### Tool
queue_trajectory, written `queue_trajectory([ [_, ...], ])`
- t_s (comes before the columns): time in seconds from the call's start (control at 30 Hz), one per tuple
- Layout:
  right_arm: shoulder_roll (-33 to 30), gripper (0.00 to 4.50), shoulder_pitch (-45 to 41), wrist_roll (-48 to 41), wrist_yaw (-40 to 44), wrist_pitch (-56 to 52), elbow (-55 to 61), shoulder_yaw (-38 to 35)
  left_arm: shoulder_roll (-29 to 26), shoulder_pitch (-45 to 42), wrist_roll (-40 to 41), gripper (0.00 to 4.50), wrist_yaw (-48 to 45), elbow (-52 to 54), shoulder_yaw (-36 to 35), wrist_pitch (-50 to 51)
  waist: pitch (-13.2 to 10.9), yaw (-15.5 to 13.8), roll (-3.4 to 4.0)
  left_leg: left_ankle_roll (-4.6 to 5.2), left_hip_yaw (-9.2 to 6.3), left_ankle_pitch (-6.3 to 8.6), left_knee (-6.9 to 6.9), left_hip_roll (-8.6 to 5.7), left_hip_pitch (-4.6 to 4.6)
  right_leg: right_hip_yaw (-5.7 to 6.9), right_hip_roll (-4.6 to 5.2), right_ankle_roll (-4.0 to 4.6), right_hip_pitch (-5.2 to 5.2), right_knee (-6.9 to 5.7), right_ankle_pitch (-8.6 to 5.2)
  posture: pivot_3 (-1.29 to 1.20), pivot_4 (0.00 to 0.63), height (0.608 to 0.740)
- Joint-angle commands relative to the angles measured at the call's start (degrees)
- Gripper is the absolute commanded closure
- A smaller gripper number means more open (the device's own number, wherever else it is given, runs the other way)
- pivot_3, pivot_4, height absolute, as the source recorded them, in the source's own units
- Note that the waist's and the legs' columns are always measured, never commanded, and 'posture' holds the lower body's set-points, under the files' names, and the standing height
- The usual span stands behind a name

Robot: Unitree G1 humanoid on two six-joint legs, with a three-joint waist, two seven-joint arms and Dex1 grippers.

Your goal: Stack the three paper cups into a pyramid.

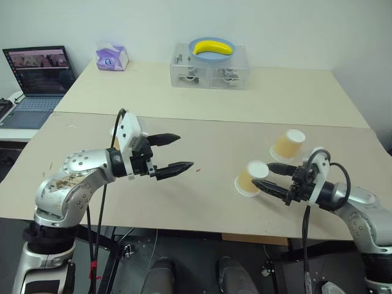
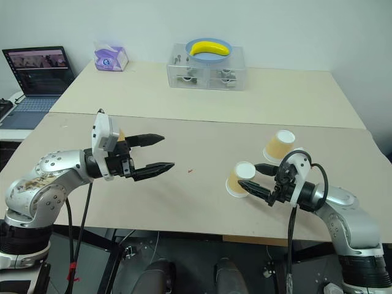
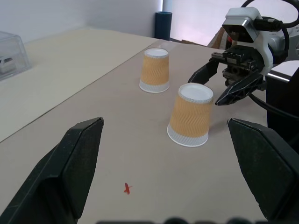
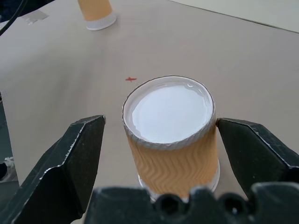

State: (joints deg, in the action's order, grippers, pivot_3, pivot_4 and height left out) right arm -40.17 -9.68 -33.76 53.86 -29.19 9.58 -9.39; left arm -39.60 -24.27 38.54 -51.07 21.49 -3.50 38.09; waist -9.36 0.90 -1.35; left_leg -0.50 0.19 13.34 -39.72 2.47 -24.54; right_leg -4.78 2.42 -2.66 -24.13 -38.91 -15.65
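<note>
- Left gripper (image 1: 173,152) hangs above the tabletop (image 1: 208,202) left of centre, fingers spread wide, holding nothing.
- A third cup (image 4: 96,14) stands inverted behind that arm, toward the tabletop's left side.
- A small red mark (image 3: 127,188) sits on the open stretch of bare surface mid-table.
- Near cup (image 1: 252,178) stands upside down, base up, axis vertical, close to the front edge on the right.
- Right gripper (image 1: 265,175) has its fingers apart, flanking that cup; contact unclear.
- Far cup (image 1: 288,145) stands inverted just behind, nearer the right edge.
</note>
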Motion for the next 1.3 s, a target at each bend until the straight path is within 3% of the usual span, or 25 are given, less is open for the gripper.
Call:
queue_trajectory([
  [0.03,0.6,0.01,-2.4,1.8,1.1,3.2,-1.9,0.9,-1.4,0.3,2.1,0.00,0.1,1.4,-3.2,1.1,0.0,0.0,0.00,0.00,0.00,0.00,0.00,0.00,0.01,-0.01,0.00,0.00,0.00,-0.01,0.00,0.00,0.150,0.694],
  [0.3,2.7,0.01,-5.4,4.6,1.3,6.1,-6.7,2.7,-2.3,1.5,3.6,0.00,1.7,2.9,-5.4,2.6,0.0,0.0,0.00,0.00,0.00,0.00,0.00,0.00,-0.01,0.00,0.01,0.00,0.00,0.01,0.00,0.00,0.150,0.694],
  [0.5,3.5,1.66,-6.7,4.8,1.1,6.6,-7.8,2.3,-2.8,3.5,4.2,0.00,2.7,4.0,-6.6,3.5,0.0,0.0,0.00,0.00,0.00,0.00,0.00,0.00,-0.01,0.00,0.01,0.00,-0.01,-0.01,0.00,0.00,0.150,0.694],
  [0.8,5.9,1.66,-12.6,4.9,1.4,6.7,-8.9,3.9,-6.6,14.0,2.0,0.00,2.2,2.9,-9.6,3.0,0.0,0.8,0.01,0.00,0.03,0.00,0.02,0.04,0.10,-0.04,0.00,0.01,0.00,-0.06,0.00,0.00,0.150,0.694],
  [1.0,11.6,1.66,-22.9,4.3,3.8,5.1,-12.2,8.5,-7.1,17.0,2.2,0.00,2.6,2.7,-11.5,3.4,0.0,0.7,0.00,0.00,0.03,0.00,0.03,0.05,0.11,-0.01,0.00,0.02,0.01,-0.07,0.00,0.00,0.150,0.694],
  [1.13,17.2,1.66,-30.7,9.6,7.9,10.2,-22.4,15.3,-6.3,17.6,3.5,0.00,4.1,4.4,-12.4,4.1,0.0,0.6,0.00,0.00,0.02,0.00,0.05,0.06,0.09,0.02,0.01,0.03,-0.03,-0.04,0.00,0.00,0.150,0.694],
  [1.3,21.9,1.66,-35.9,13.2,10.8,15.4,-32.6,18.1,-6.0,18.4,4.5,0.00,5.0,5.9,-13.5,4.4,0.0,0.8,0.00,0.00,0.00,0.00,0.08,0.08,0.09,0.06,0.01,0.06,-0.06,-0.07,0.02,0.00,0.150,0.694],
])
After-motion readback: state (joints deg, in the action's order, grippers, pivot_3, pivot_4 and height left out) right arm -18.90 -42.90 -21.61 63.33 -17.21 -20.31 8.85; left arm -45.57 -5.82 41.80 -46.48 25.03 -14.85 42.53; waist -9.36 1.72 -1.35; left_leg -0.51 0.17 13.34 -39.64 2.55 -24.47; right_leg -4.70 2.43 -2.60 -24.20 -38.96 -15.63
